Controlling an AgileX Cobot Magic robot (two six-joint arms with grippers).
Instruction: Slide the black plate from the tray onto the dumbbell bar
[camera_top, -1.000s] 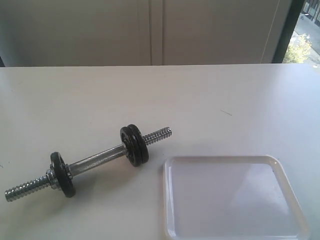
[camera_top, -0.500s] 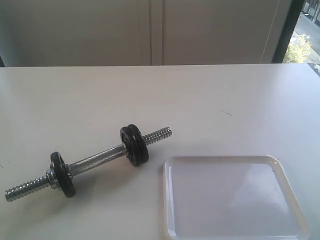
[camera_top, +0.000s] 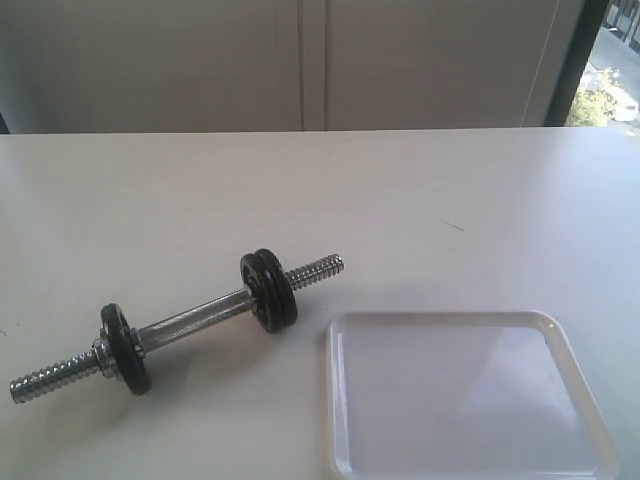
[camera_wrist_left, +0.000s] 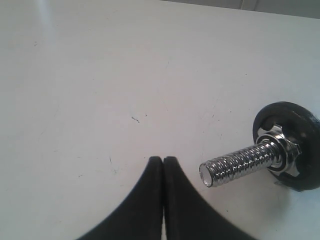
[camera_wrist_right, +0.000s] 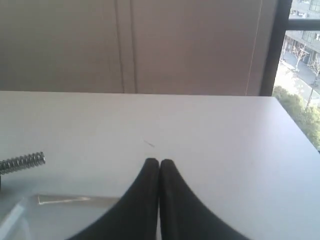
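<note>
The dumbbell bar (camera_top: 195, 322) lies slanted on the white table, left of the tray (camera_top: 460, 400). Two black discs (camera_top: 270, 290) sit together near its right threaded end and one disc (camera_top: 125, 348) near its left end. The tray holds nothing, so I cannot single out the black plate from the discs on the bar. Neither arm shows in the exterior view. My left gripper (camera_wrist_left: 163, 159) is shut and empty, just beside the bar's threaded end (camera_wrist_left: 235, 166) and its disc (camera_wrist_left: 286, 108). My right gripper (camera_wrist_right: 159, 161) is shut and empty over the tray's rim (camera_wrist_right: 75, 200), with the bar's tip (camera_wrist_right: 22, 162) off to the side.
The white table (camera_top: 400, 190) runs back to a beige wall (camera_top: 300, 60). A dark window frame (camera_top: 590, 55) stands at the far right corner.
</note>
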